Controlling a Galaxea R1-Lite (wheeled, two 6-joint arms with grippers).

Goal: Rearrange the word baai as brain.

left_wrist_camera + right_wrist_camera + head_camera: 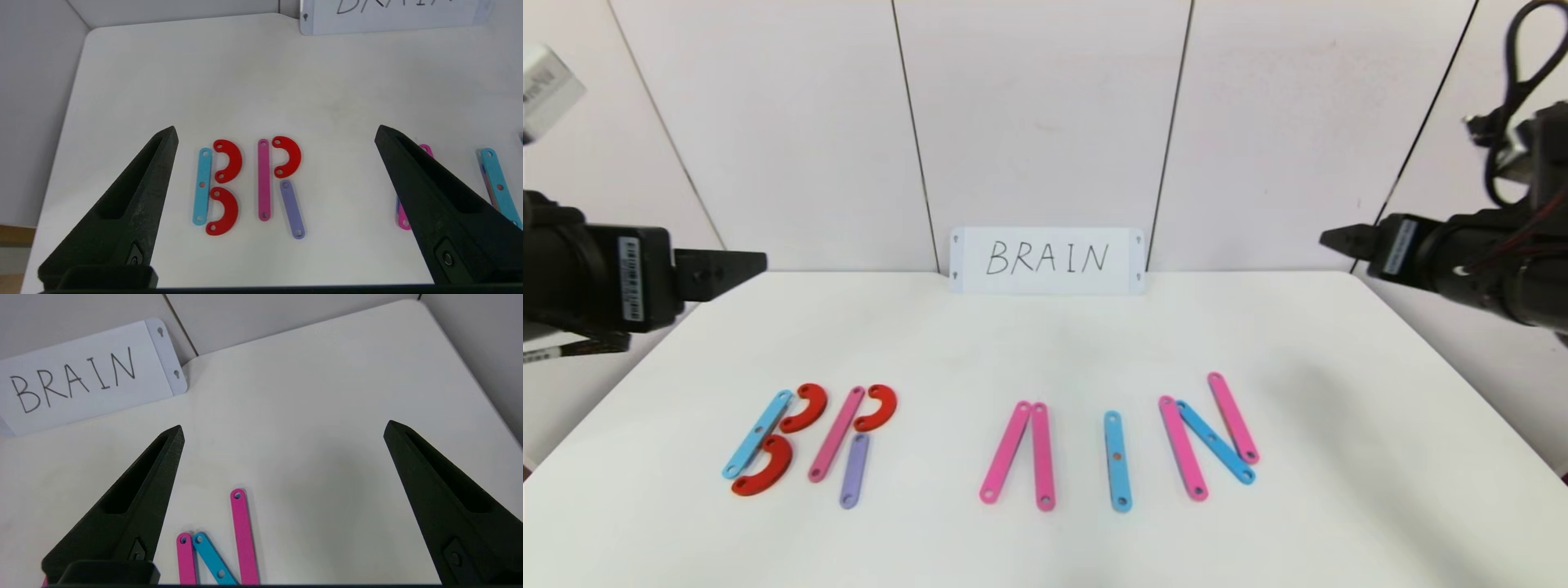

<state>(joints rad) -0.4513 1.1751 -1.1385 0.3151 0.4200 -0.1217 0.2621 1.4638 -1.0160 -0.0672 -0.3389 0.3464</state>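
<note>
At the left edge of the head view, the left gripper (756, 263) hangs above the white table (1339, 367), jaws spread wide and holding nothing. Along the lower part of the frame the strip letters run left to right: a B (765, 441) of a blue strip and two red curves, an R (854, 441), a pink A (1021, 453) with no crossbar, a blue I (1117, 460), and an N (1209, 434). A white card (1046, 260) reading BRAIN stands at upper centre. At the right edge, the right gripper (1327, 238) hangs likewise wide open and empty.

The left hand (756, 263) and right hand (1327, 238) hang raised at either side, fingers spread wide, holding nothing.
</note>
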